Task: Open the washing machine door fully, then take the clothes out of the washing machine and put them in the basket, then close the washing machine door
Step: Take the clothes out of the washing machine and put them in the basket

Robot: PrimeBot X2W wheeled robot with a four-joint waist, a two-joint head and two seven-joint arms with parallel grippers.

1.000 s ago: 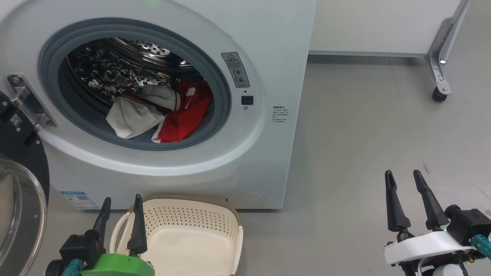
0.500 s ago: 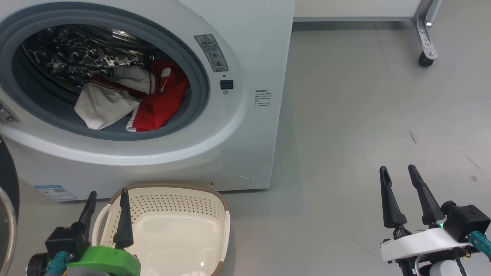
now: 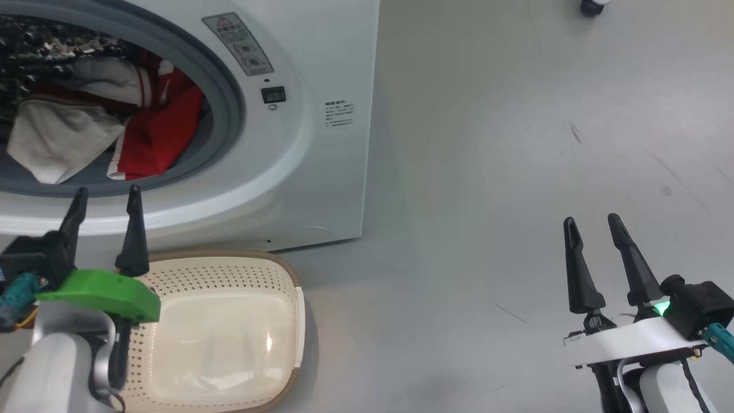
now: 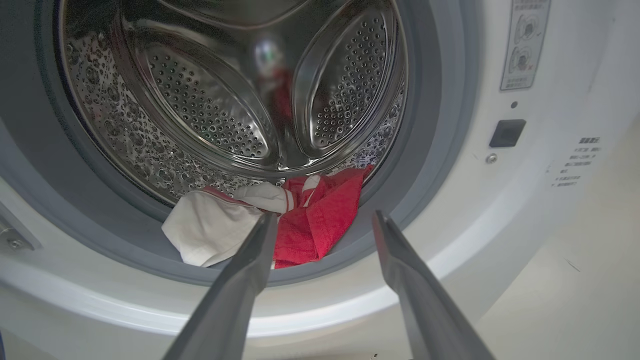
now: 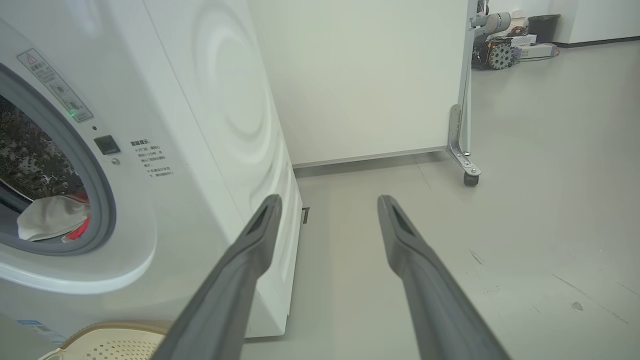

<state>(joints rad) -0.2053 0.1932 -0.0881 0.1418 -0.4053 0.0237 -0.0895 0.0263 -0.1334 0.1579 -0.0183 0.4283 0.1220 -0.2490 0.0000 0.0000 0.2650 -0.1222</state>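
L gripper wide open, empty, above basket's left end. R gripper spread too, nothing in it, over floor, well to the right. Basket sits just in front of washer. Clothes, red + white, lie low inside washer.

Each gripper is built from two long, dark, tapering fingers. The left gripper is mounted on a green bracket above a pale forearm, the right gripper on a white bracket, where a green light is lit. Teal plugs are fitted beside black blocks.
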